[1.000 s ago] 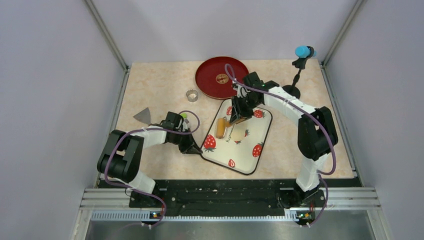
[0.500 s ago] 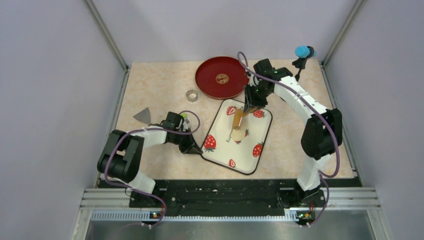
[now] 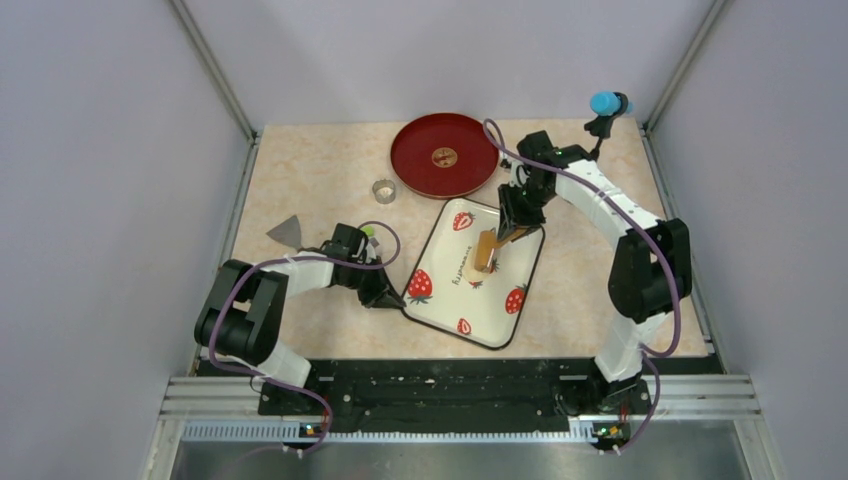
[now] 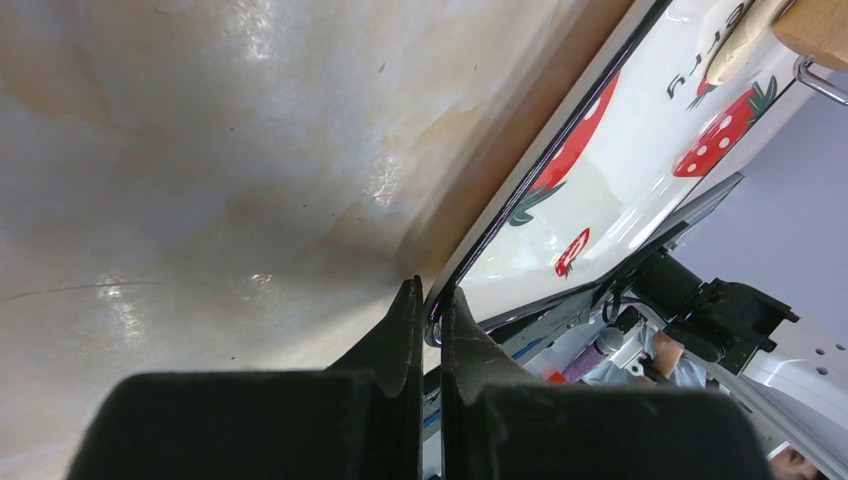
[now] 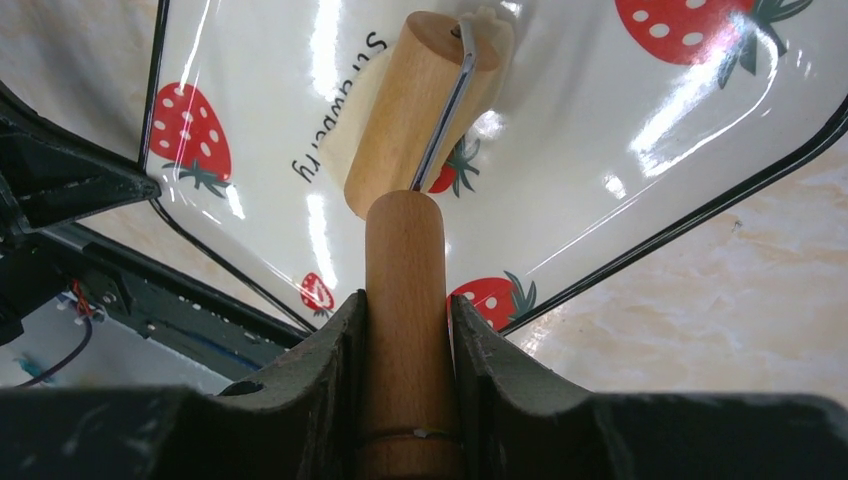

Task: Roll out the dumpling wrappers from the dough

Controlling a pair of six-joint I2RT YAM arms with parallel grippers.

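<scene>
While the left arm lies low and bent across the table with the left gripper (image 3: pixel 386 294) at the left corner of the strawberry tray (image 3: pixel 487 318), the right arm stretches out over the tray, the right gripper (image 3: pixel 516 212) tipped down onto a wooden roller (image 3: pixel 487 250). From the left wrist, the fingers are pinched almost together on the tray's black rim, and the pale dough (image 4: pixel 735 52) lies on the tray beneath the roller's end. From the right wrist, the fingers clamp the roller's handle, its drum resting on the dough mid-tray.
</scene>
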